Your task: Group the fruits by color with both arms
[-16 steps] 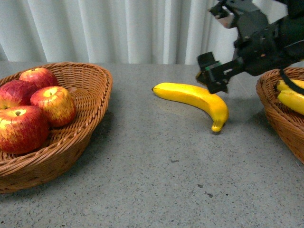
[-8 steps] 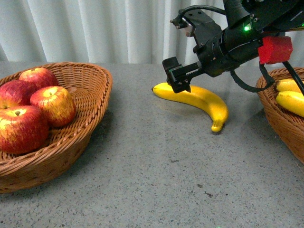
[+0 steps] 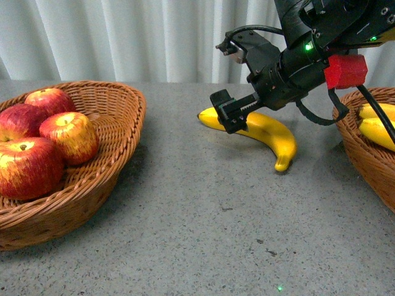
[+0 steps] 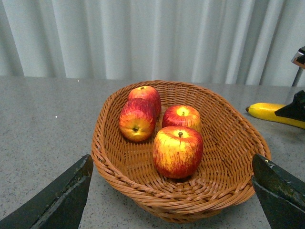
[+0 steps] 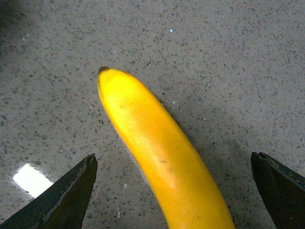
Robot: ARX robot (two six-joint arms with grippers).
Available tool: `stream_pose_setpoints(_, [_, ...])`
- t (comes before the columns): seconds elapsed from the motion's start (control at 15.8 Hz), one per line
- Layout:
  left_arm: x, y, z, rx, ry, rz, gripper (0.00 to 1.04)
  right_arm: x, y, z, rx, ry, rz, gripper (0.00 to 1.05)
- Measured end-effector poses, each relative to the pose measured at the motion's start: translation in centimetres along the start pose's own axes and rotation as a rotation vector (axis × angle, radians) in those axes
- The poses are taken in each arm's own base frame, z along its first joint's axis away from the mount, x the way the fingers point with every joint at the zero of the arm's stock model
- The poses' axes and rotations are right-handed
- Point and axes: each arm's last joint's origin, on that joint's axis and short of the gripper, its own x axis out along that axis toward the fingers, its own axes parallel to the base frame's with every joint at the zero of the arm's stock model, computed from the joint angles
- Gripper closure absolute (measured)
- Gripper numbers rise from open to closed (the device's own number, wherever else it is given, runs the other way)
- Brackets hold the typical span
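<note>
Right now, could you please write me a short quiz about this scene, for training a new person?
1. True or false: the right gripper is already shut on the loose banana.
2. How many apples lie in the left basket?
A. two
B. four
C. six
3. Fill the gap: the loose banana lies on the ____, between the two baskets.

Key
1. False. In the right wrist view the two fingers stand wide apart, with the banana between them and not touched.
2. B. The left wrist view shows four, for example the nearest apple.
3. Table. The right basket already holds other bananas.
</note>
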Motion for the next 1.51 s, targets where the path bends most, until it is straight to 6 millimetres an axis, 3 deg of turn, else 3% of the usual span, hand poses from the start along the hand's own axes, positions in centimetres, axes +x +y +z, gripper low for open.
stream_pose_setpoints(0.38, [0.0,0.0,0.0,0.0,0.0,0.0,0.07,0.6,-0.1,-0.6,-0.023,0.07,-0.036,0.07])
stream_pose_setpoints(0.44, [0.0,0.0,0.0,0.0,0.0,0.0,0.07,0.9,-0.2,-0.8,-0.034,0.086,-0.065,0.21])
stream_pose_setpoints(0.5, [0.0,0.0,0.0,0.0,0.0,0.0,0.07,0.6,-0.6,-0.8,-0.049,0.036,-0.117,0.72])
stream_pose_setpoints(0.63, [0.0,0.0,0.0,0.0,0.0,0.0,0.07,-1.6,-1.5,-0.5,-0.001,-0.062,-0.143,0.72])
stream_pose_setpoints(0.82, [0.0,0.0,0.0,0.0,0.0,0.0,0.07,-9.3,-4.5,-0.3,0.033,-0.231,-0.249,0.72])
stream_pose_setpoints(0.88, [0.0,0.0,0.0,0.0,0.0,0.0,0.07,-12.3,-5.8,-1.8,0.018,-0.248,-0.306,0.73])
stream_pose_setpoints(0.95, [0.0,0.0,0.0,0.0,0.0,0.0,0.07,-14.1,-6.6,-3.6,0.001,-0.223,-0.346,0.73])
stream_pose_setpoints(1.01, [0.0,0.0,0.0,0.0,0.0,0.0,0.07,-16.0,-7.7,-6.7,-0.012,-0.171,-0.384,0.73])
stream_pose_setpoints(1.14, [0.0,0.0,0.0,0.0,0.0,0.0,0.07,-18.3,-9.3,-11.4,-0.002,-0.089,-0.424,0.73])
stream_pose_setpoints(1.26, [0.0,0.0,0.0,0.0,0.0,0.0,0.07,-19.7,-10.4,-14.9,0.011,-0.029,-0.444,0.73])
stream_pose_setpoints(1.33, [0.0,0.0,0.0,0.0,0.0,0.0,0.07,-19.9,-10.3,-15.6,0.013,-0.012,-0.42,0.72])
stream_pose_setpoints(1.51, [0.0,0.0,0.0,0.0,0.0,0.0,0.07,-22.0,-9.7,-14.1,-0.015,-0.121,-0.389,0.33])
